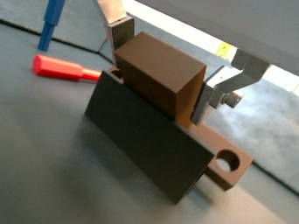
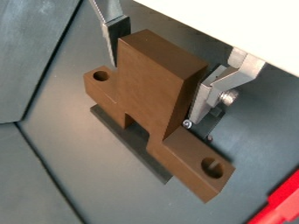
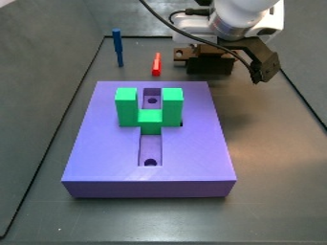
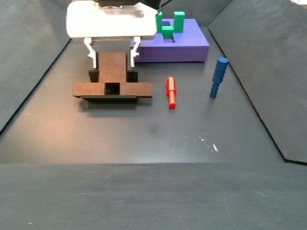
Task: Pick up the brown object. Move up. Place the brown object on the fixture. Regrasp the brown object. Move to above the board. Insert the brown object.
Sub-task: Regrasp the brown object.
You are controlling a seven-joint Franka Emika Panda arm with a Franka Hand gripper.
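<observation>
The brown object (image 2: 140, 118) is a stepped bar with a round hole at each end and a raised middle block. It rests on the dark fixture (image 1: 146, 144), which stands on edge under it. My gripper (image 2: 155, 87) straddles the raised block, and both silver fingers (image 2: 205, 96) are open around its sides. From the side the gripper (image 4: 113, 58) hangs over the brown object (image 4: 110, 90), left of the board (image 4: 189, 43). The lavender board (image 3: 192, 144) carries a green U-shaped block (image 3: 147, 107) over its slot.
A small red bar (image 4: 171, 92) lies on the floor between the brown object and a standing blue peg (image 4: 218, 76). Both also show in a wrist view, the red bar (image 1: 65, 67) and the blue peg (image 1: 49, 26). Grey walls ring the floor.
</observation>
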